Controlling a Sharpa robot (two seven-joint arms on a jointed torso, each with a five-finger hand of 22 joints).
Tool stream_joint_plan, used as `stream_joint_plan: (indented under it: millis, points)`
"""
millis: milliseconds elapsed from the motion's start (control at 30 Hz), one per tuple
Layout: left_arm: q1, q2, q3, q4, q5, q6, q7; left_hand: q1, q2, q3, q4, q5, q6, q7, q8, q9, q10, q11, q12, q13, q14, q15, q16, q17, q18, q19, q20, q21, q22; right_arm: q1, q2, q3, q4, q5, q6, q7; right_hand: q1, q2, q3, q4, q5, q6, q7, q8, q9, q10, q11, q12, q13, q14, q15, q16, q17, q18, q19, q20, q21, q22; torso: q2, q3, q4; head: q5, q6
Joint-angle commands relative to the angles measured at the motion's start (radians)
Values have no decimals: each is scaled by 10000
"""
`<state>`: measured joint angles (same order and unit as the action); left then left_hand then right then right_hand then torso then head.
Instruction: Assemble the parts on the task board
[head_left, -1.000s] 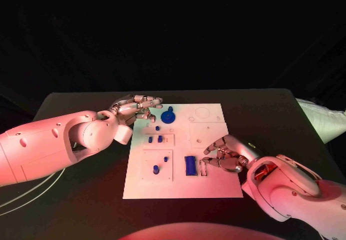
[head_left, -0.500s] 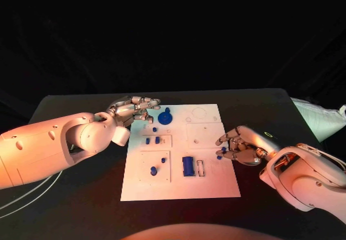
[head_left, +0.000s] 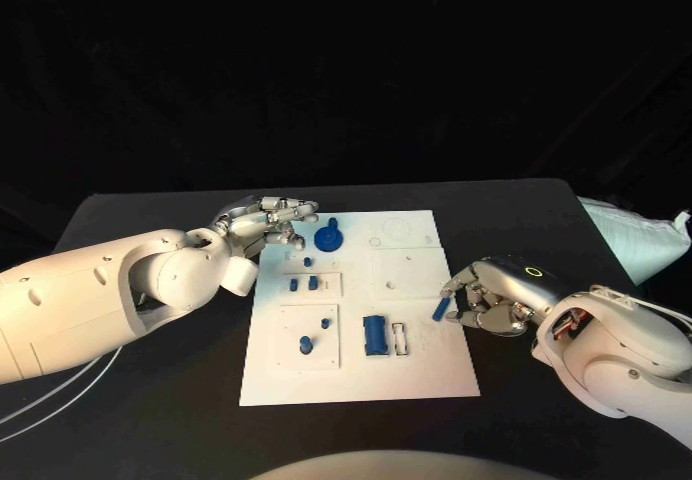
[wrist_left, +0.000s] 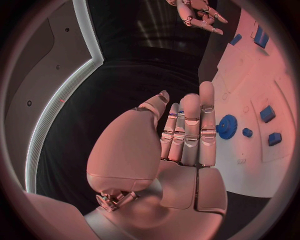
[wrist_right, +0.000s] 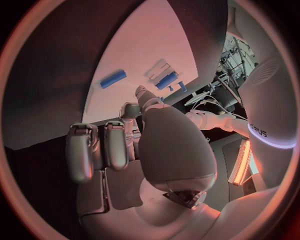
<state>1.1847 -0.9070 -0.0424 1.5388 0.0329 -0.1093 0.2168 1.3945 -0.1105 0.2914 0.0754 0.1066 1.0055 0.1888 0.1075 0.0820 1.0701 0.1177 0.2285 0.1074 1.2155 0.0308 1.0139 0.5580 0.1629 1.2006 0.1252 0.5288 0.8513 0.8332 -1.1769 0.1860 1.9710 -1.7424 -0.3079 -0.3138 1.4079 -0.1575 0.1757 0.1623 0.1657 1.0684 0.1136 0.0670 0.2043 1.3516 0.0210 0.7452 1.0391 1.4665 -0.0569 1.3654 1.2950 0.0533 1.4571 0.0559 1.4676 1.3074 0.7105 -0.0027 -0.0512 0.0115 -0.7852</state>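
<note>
Inventory, one moment, head view unless noted.

- Task board (head_left: 427, 366): white plate, centre of black desk (head_left: 144, 220).
- Right hand (head_left: 490, 297): at board's 3 o'clock edge, fingers (head_left: 464, 292) pinched on a small blue peg (head_left: 440, 308), peg hanging tilted just over the board's edge.
- Left hand (head_left: 263, 225): at board's 10 o'clock corner, fingers (wrist_left: 190, 131) straight and close together per left wrist view, holding nothing.
- Blue gear (head_left: 330, 238): on board near 11 o'clock, just beside left hand.
- Blue block (head_left: 375, 333): on board approx. 6 o'clock, beside a white slot.
- Other small blue parts: left half of board.

Risks (judged): thin pinch, so peg may twist or drop off the board edge onto desk; tilted peg may jam at its hole; left hand could nudge gear if it shifts.

Writing: "PIRUS" legible on a white casing (wrist_right: 265, 131), right wrist view, start of word poss. hidden. None seen on board or parts.
</note>
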Motion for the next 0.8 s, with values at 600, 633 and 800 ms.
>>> stream_joint_plan:
  millis: [600, 633, 800]
  points:
    - [-8, 31, 5, 12, -46, 164, 44, 28, 20, -37, -34, 0, -55, 10, 55, -17, -107, -7, 68, 14, -92, 2, 61, -12, 192, -9, 51, -52, -17, -33, 737, -60, -774, -2150, 1268, -189, 919, 84, 1165, -451, 73, -58, -522, -35, -319, 238, -338, 1322, 825, 543, -357, 9, 102, -111, 31, -301, -1, 1069, 18, 3, 13, 57, 33]
    - [-8, 30, 5, 12, -46, 163, 43, 28, 20, -37, -34, 0, -55, 10, 55, -17, -107, -7, 68, 14, -92, 2, 61, -12, 192, -9, 51, -52, -17, -34, 761, -67, -798, -2159, 1318, -189, 915, 82, 1205, -455, 69, -48, -533, -34, -331, 234, -350, 1339, 835, 543, -365, 6, 100, -111, 28, -310, -3, 1067, 18, 3, 13, 57, 33]
    - [-8, 24, 5, 11, -46, 159, 40, 28, 20, -37, -34, 0, -55, 10, 55, -17, -107, -7, 68, 14, -92, 2, 61, -12, 192, -9, 51, -52, -17, -40, 822, -98, -884, -2222, 1597, -221, 894, 71, 1264, -453, 52, -36, -551, -34, -353, 222, -370, 1352, 843, 544, -381, 6, 105, -110, 25, -325, -7, 1063, 13, 0, 9, 76, 0]
